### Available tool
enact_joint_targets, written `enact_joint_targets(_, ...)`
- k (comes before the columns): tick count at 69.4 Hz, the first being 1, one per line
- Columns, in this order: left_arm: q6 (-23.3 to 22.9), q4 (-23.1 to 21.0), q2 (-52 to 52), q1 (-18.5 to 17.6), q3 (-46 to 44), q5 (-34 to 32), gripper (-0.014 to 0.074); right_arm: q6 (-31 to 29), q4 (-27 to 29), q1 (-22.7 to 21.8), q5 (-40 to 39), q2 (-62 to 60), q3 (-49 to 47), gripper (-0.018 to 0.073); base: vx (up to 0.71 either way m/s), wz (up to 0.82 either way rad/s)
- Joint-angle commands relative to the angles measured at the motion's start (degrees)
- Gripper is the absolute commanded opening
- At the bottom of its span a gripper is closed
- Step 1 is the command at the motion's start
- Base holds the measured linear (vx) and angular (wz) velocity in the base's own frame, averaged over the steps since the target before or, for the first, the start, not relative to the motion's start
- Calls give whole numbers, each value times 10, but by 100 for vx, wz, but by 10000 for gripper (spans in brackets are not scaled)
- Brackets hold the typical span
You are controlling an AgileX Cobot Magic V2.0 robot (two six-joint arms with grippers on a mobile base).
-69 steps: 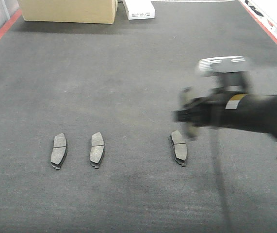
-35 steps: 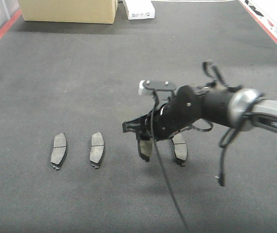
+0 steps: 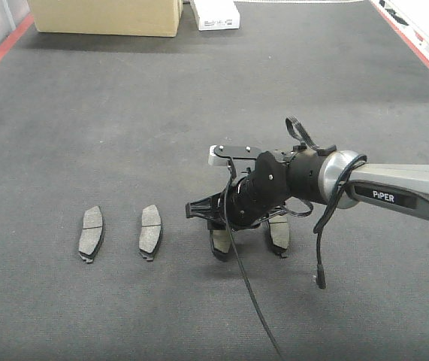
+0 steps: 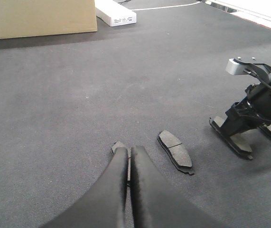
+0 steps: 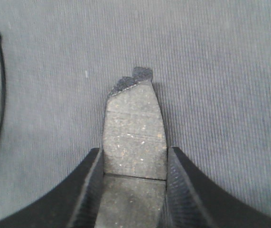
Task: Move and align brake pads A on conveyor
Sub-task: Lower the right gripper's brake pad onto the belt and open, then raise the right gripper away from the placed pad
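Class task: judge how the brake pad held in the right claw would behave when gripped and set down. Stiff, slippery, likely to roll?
The brake pad looks stiff: it holds shape between the right claw fingers. Its grainy face probably resists slipping. Being flat, it should lie still, not roll.

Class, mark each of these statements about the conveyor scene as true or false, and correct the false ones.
1. The right gripper has a brake pad between its fingers. True.
2. Two brake pads lie side by side on the conveyor, apart from the arm. True.
3. The left gripper is wide open. False: its fingers are shut together, holding nothing.
4. A cardboard box stands at the far end of the belt. True.
5. The pads lie on a shiny steel table. False: they lie on dark felt-like belt.
6. The small white box sits on top of the cardboard box. False: it stands beside it.
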Motion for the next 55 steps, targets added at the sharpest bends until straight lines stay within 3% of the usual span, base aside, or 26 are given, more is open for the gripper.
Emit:
enact_joint_targets(1,-2,10,5,-2,-13,-30,-6,-3,-4,-1,-41,-32,-20,144,0,0)
enact_joint_targets(31,-2,10,5,-2,-13,-30,-6,-2,-9,-2,-51,-55,-20,484,0,0)
enact_joint_targets(41,-2,10,5,-2,-13,-30,-6,-3,-54,-2,-45,-112,-20,491,0,0)
enact_joint_targets(55,-2,10,5,-2,-13,-30,-6,-3,-166,-1,-11,-221,-20,490,0,0)
